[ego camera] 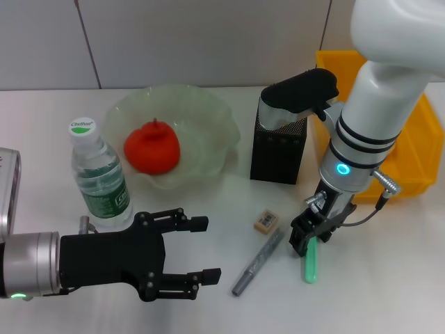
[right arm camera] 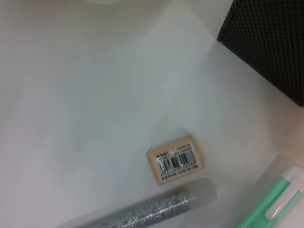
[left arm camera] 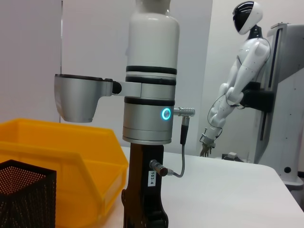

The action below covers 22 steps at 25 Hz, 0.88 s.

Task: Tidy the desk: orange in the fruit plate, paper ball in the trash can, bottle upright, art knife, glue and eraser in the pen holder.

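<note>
Currently the art knife lies on the counter in front of the pen holder, its upper end between the right gripper's fingers, which are set down around it; whether they clamp it, cannot tell. Just beside it lie the grey glue and the eraser. Orange sits in the fruit plate, bottle upright. Left gripper hovers low near the bottle, fingers spread open, holding nothing.

"103-4" tag on right arm, barcode label on eraser
</note>
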Available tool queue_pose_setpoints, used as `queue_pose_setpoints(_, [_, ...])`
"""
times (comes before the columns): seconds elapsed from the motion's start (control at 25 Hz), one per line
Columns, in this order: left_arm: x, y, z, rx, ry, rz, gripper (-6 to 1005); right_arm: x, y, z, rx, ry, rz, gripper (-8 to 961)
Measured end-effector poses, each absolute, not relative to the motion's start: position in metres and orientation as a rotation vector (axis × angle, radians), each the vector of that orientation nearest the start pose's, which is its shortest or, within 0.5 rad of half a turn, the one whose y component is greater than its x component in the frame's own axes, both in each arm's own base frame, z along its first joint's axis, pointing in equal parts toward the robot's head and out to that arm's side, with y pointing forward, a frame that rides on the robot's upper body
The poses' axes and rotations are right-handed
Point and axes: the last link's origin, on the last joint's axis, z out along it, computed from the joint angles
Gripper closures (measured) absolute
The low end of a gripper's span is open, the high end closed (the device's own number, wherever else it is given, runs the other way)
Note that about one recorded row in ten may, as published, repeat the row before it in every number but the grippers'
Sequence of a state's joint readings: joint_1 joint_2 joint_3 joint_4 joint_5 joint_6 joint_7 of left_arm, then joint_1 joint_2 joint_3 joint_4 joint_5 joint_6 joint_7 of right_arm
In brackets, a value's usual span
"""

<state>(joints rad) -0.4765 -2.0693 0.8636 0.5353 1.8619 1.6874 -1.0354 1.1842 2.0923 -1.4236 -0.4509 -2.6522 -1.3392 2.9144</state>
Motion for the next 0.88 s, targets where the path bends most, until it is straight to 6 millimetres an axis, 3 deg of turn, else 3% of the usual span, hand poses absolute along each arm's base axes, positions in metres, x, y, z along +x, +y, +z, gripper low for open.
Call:
queue_pose_setpoints(0.48, [-0.2551,0.2875,-0.0267,-2.886,-0.224,-0.862,188,0.1564,0.3958,-0.0801,-2.352,1.3,-0.863,519])
queue_pose_setpoints(0.68, [-0.255,0.2876,-0.0267,-2.885,-0.224,-0.862,188,0.1564,0.3958,-0.0801,-2.352,1.3,-0.863,646])
queue_pose_setpoints(0.88, [-0.2546,0.2879,-0.0266,-2.885,-0.222,-0.863,188,0.1561,0.396,-0.0801,-2.353,1.299,-0.861,639])
